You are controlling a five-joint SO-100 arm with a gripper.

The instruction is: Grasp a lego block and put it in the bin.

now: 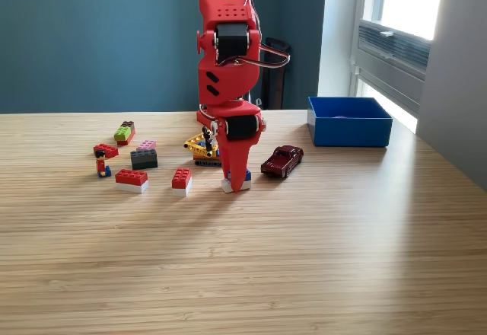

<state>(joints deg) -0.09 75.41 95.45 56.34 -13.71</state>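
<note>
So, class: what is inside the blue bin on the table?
The blue bin shows only bare inner back and side walls, with no block sticking up. Its floor is hidden behind the near wall, so small contents cannot be ruled out.

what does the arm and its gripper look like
The arm is bright red plastic in blocky segments, with black motors set into it and thin cables looping out at the exterior view's right. The gripper is red too, its fingers tapering to a point.
</note>
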